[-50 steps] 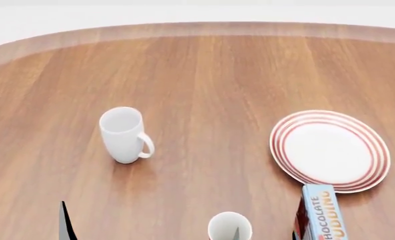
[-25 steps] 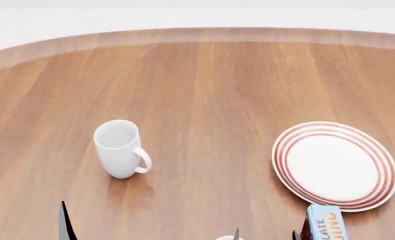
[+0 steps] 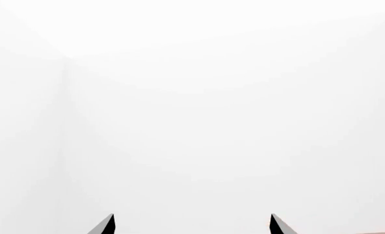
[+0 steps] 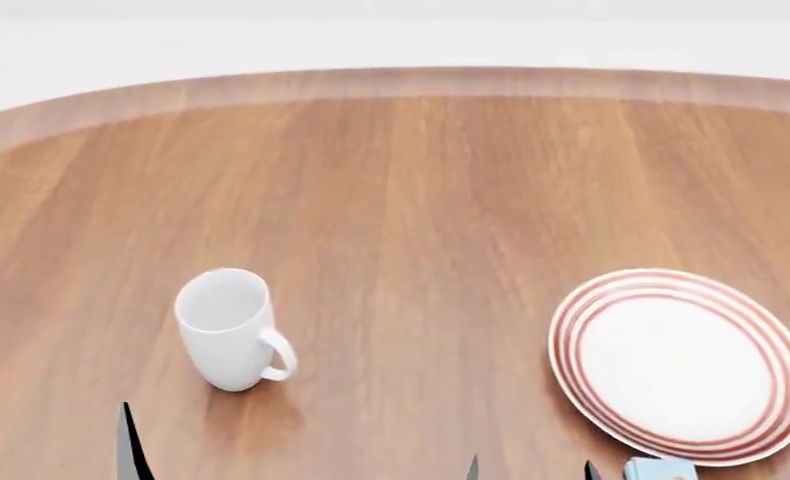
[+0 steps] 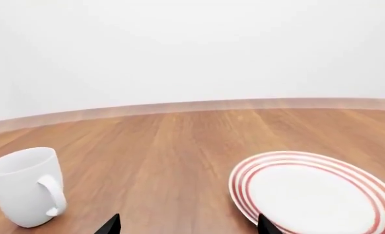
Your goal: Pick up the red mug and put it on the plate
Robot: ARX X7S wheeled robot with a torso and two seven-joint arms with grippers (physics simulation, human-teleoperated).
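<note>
Wooden table (image 4: pixel 422 200): round-edged, brown grain, white surround behind.
Plate (image 4: pixel 686 365): white with concentric red rings, flat on the table at head view's right; also seen in the right wrist view (image 5: pixel 319 195).
White mug (image 4: pixel 228 328): upright, handle toward the plate, well apart from it, at left.
Blue box (image 4: pixel 659 469): corner only, just beside the plate's near rim.
Red mug: not visible in any view.
Left gripper (image 3: pixel 191 225): two dark tips apart, nothing between, facing white wall.
Right gripper (image 5: pixel 187 225): tips spread wide, empty, above the table.
</note>
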